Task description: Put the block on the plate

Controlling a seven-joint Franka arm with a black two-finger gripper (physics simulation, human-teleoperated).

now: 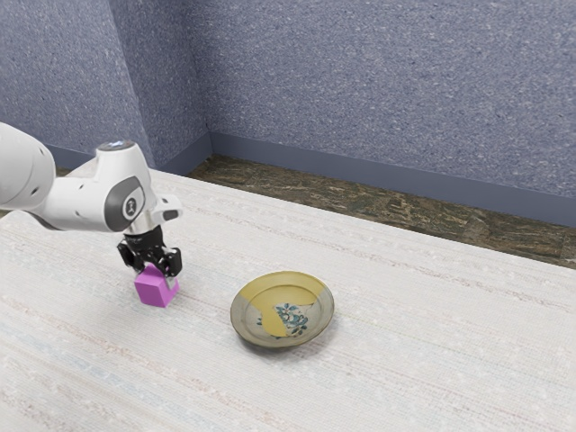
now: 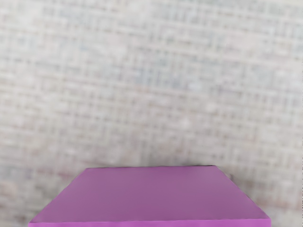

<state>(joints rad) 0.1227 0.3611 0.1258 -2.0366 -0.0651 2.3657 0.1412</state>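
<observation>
A painted plate (image 1: 282, 280) is pictured in the exterior view; above the upward-facing block (image 1: 153, 294), the pincer's (image 1: 158, 273) grip cannot be told.

Purple blk (image 1: 155, 289) apart fr. rnd yel./gray plate (image 1: 281, 310) w/ blue flwrs, face-up on tbl (image 1: 432, 360).

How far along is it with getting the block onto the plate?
Reaching looks done: the end effector is down at the purple block. Gripping may be under way, but I can't tell whether it has hold. Left: carrying the block across and setting it on the yellow-and-grey plate, which stands apart from it.
</observation>
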